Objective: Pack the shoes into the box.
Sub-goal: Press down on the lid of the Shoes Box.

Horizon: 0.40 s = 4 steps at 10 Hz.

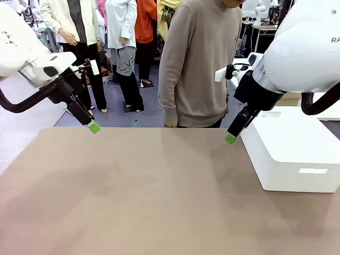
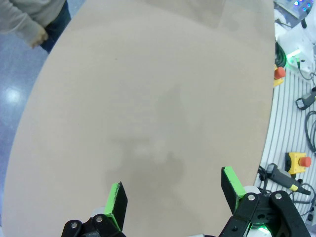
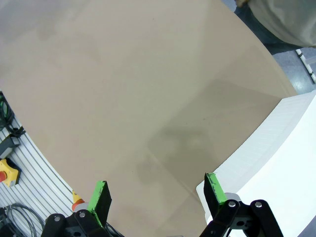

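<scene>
Bench [image 1: 133, 202]: tan-brown surface, bare across the near and middle ground in the front view, carrying soft shadows of the arms.

White box [image 1: 295, 154]: large, rectangular, with a slot handle on its near face; sits on the bench at the right side. In the right wrist view its corner [image 3: 276, 148] lies just beside that tool's fingers.

Left tool [image 1: 93, 126]: black with green pads, hanging above the far left part of the bench, clear of the surface. In the left wrist view [image 2: 173, 190] its two fingers stand wide apart with bare bench between them; nothing held.

Right tool [image 1: 230, 138]: hanging above the bench at the right of centre, just beside the white box's far left corner, clear of the surface. In the right wrist view [image 3: 155, 190] its fingers are likewise spread wide, nothing between them.

Person [image 1: 199, 64]: in a grey-beige sweater, standing at the far edge of the bench, arms down at the sides.

Shoes and cardboard shoebox: not on the visible bench; their place cannot be told.
</scene>
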Available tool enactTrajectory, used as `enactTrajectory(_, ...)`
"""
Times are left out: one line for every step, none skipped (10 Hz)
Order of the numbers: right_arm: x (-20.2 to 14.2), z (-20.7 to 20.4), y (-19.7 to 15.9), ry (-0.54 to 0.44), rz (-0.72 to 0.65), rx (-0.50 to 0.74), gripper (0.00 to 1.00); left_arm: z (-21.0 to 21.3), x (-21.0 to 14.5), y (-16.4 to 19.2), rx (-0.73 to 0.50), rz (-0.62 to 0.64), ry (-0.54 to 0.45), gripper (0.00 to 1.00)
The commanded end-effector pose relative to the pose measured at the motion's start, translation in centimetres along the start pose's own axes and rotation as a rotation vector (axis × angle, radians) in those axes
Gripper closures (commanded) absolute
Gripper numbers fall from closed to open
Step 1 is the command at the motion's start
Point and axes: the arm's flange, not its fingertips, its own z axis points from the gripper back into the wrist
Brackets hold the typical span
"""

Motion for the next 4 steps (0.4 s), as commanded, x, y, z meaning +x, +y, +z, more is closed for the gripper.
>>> enactTrajectory(0.15,0.19,-0.05,0.006,-0.002,-0.003,0.00,0.11,0.01,-0.06,0.007,0.017,-0.003,0.00)
enactTrajectory(0.15,0.19,-0.05,0.006,-0.002,-0.003,0.00,0.11,0.01,-0.06,0.007,0.017,-0.003,0.00)
enactTrajectory(0.15,0.19,-0.05,0.006,-0.002,-0.003,0.00,0.11,0.01,-0.06,0.007,0.017,-0.003,0.00)
enactTrajectory(0.15,0.19,-0.05,0.006,-0.002,-0.003,0.00,0.11,0.01,-0.06,0.007,0.017,-0.003,0.00)
